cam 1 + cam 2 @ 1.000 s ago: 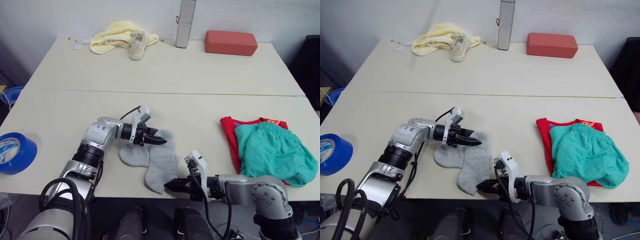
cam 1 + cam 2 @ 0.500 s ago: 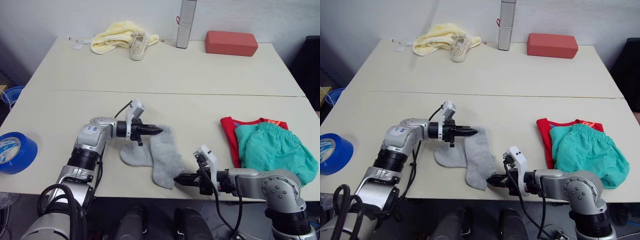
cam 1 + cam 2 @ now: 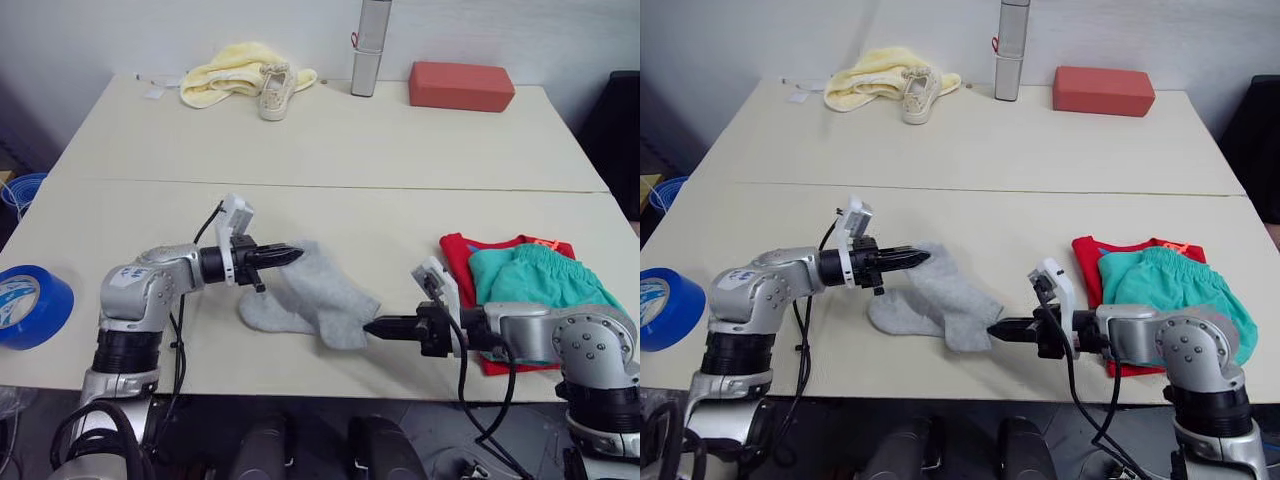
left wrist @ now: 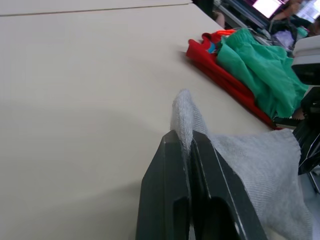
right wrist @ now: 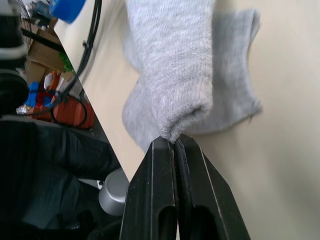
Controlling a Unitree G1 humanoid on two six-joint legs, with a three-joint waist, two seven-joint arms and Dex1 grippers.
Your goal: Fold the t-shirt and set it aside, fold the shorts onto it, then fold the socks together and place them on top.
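The socks [image 3: 315, 300] lie near the front edge of the table [image 3: 330, 150], a little left of its middle, one grey sock stretched across the other. The upper sock is held at both ends. The left gripper [image 3: 292, 254] is clamped on its far corner, the two black fingers pressed together with a fold of knit standing up between them, as the left wrist view shows [image 4: 184, 125]. The right gripper [image 3: 372, 327] is pinched on the sock's near end, its fingers closed tight on the tip of the fabric [image 5: 172, 131]. The lower sock lies flat on the table under it, its toe pointing toward the robot's left.

To the right, close to the front edge, the t-shirt [image 3: 458, 262] lies folded, and the shorts [image 3: 545, 280] sit folded on top of it, an orange bit of drawstring showing at the far edge. The right arm reaches in front of this pile.

At the far side of the table, a yellow cloth [image 3: 230, 72] lies bunched with a white shoe [image 3: 275, 92] against it, then a grey upright cylinder [image 3: 370, 45], then a red block [image 3: 461, 85]. A roll of blue tape [image 3: 30, 305] sits at the table's left edge.
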